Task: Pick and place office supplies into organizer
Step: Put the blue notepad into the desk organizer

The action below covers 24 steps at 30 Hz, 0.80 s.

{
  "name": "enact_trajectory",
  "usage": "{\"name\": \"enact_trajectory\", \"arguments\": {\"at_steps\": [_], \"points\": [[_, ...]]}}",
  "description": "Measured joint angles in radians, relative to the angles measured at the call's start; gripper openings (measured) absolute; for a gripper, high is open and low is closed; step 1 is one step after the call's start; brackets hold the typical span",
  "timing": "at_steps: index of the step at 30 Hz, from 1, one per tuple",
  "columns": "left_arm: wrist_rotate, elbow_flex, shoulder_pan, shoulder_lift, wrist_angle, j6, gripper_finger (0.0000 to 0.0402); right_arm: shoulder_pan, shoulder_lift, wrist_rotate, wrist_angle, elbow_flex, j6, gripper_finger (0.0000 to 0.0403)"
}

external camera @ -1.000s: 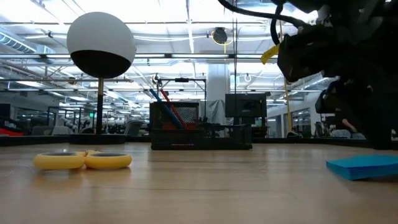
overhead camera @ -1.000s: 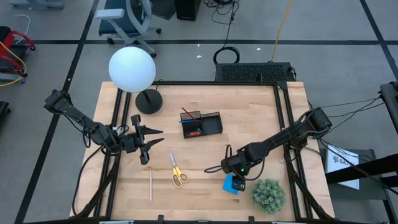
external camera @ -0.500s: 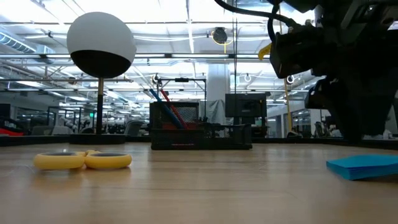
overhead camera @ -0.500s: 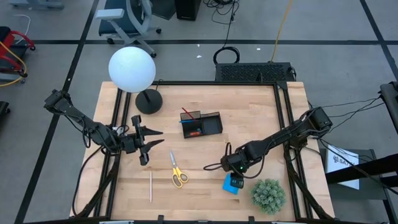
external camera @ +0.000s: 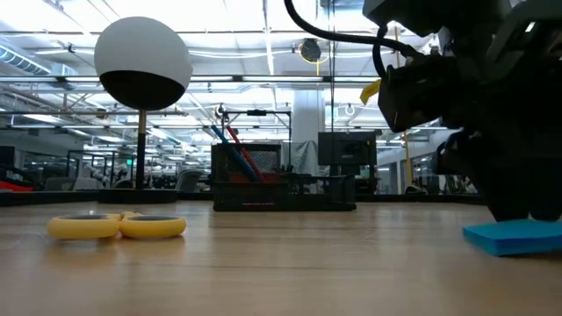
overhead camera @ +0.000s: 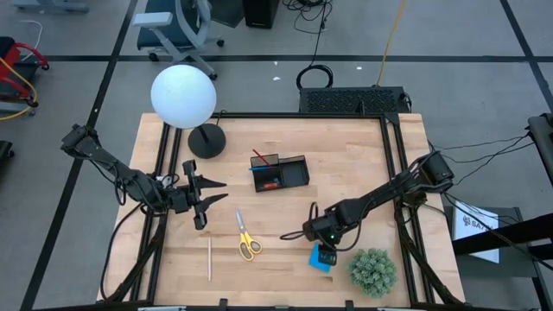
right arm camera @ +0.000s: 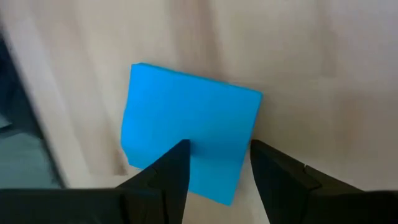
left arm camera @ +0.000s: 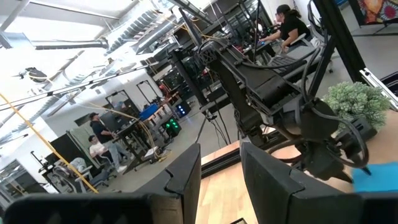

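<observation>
The left hand (overhead camera: 212,194) is parked at 9 o'clock, fingers apart, empty. The blue notepad (right arm camera: 186,134) lies flat on the wooden table (overhead camera: 276,259) at 5 o'clock; the right hand (right arm camera: 214,158) is poised above it, unclenched. The pad is judged light, squared, slightly compressible; opposite edges should be gripped.

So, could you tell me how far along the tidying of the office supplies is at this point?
Partly done. The organizer already holds red and blue pens and a small red item. In hand: the right gripper, jaws open, is over the blue notepad but has not gripped it. Left on the table: the yellow-handled scissors and the pale pencil. The left gripper waits open near the table's left side.
</observation>
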Motion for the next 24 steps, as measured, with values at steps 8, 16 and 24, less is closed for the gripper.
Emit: {"name": "enact_trajectory", "arguments": {"at_steps": [8, 16, 24], "points": [[0.001, 0.000, 0.000, 0.000, 0.001, 0.000, 0.0124, 0.004, 0.003, -0.061, 0.039, 0.000, 0.019, 0.0160], [0.001, 0.000, 0.000, 0.000, 0.001, 0.000, 0.0124, 0.026, 0.003, -0.060, 0.034, 0.000, 0.033, 0.0126], [0.001, 0.000, 0.000, 0.000, 0.001, 0.000, 0.0124, 0.040, 0.004, -0.056, 0.034, 0.000, 0.044, 0.0049]]}}
